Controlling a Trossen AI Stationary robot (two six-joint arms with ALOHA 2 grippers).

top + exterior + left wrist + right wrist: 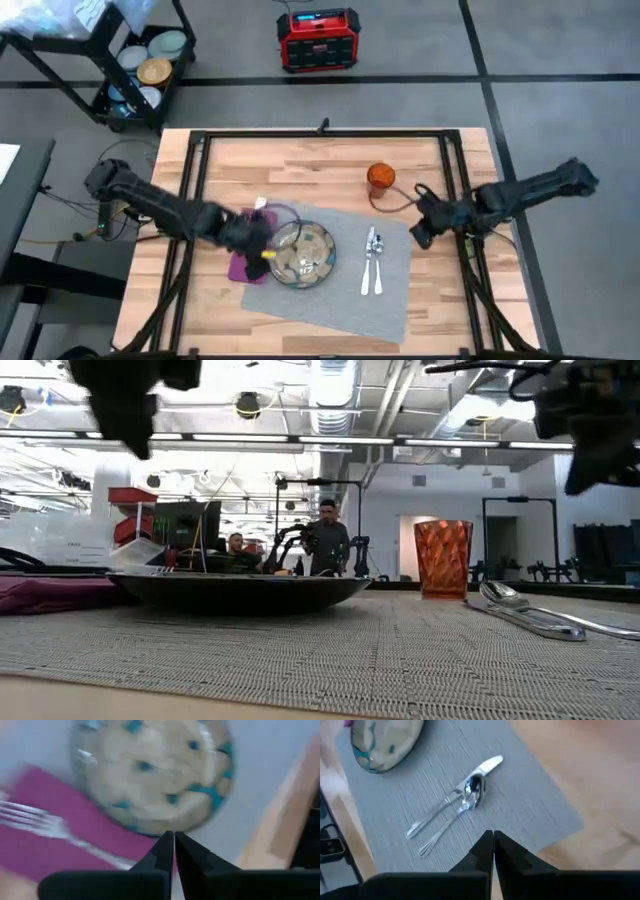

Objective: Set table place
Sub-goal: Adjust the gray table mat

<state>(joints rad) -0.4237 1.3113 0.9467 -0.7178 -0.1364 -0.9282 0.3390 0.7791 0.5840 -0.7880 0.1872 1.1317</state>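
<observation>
A grey placemat (350,280) lies slantwise on the wooden table (300,165). The green-brown patterned plate (305,257) rests on its left part. A magenta napkin (243,266) lies beside the plate, with a silver fork (55,827) on it. Knife and spoon (372,262) lie side by side on the mat, right of the plate. The orange cup (381,177) stands upright on the wood beyond the mat. My left gripper (174,840) hangs shut above the plate's left edge and the napkin. My right gripper (493,840) hovers shut over the mat's right edge.
A black rail frame (320,133) edges the table. A cart with dishes (145,70) and a red box (318,40) stand on the floor beyond the far edge. People (327,538) show in the room behind.
</observation>
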